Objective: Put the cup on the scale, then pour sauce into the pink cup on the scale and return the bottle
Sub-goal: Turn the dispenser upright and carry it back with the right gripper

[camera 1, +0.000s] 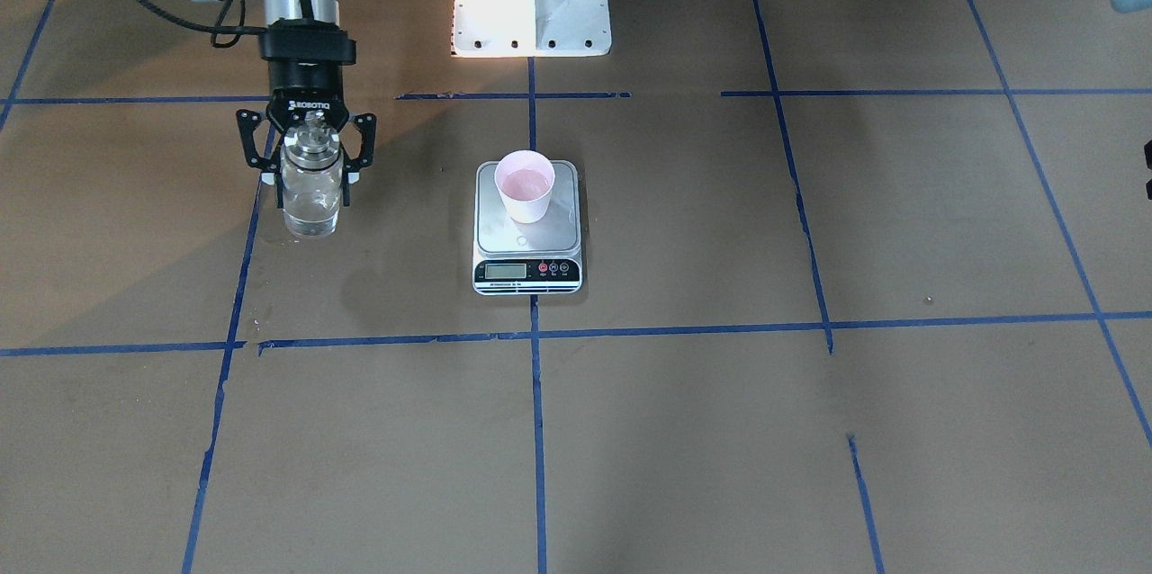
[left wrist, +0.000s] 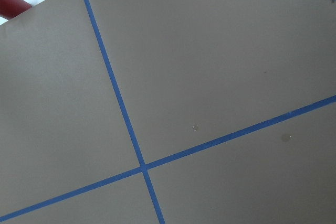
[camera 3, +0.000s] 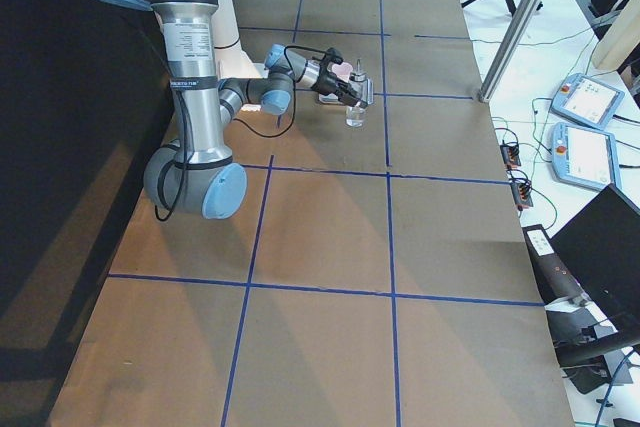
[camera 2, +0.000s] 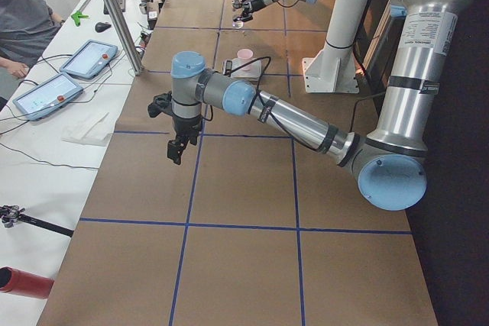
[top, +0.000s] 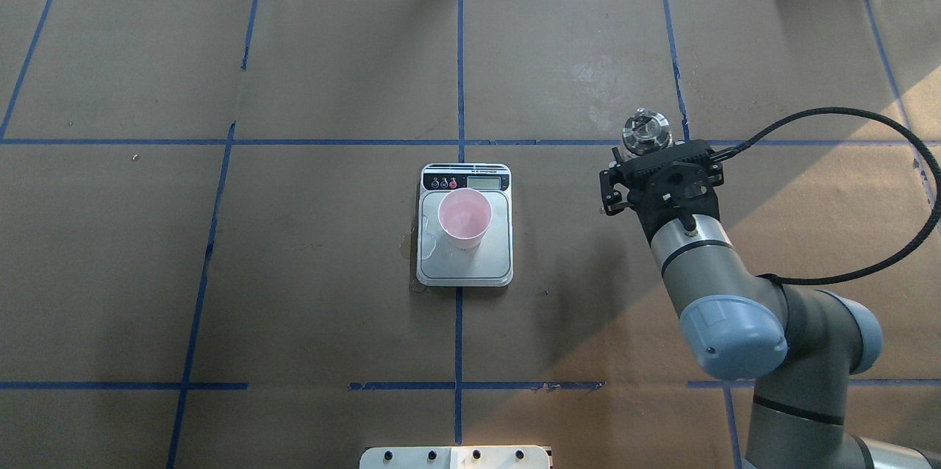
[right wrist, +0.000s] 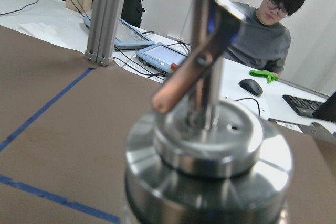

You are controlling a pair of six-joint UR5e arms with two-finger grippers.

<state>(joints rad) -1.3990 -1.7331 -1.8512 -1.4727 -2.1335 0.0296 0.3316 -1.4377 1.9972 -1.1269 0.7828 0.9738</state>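
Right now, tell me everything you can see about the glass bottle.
The bottle is a small clear glass cylinder with a shiny metal collar and a thin metal spout. It is upright, held between the fingers of the right gripper, well to one side of the scale. Its base is clear of the table.
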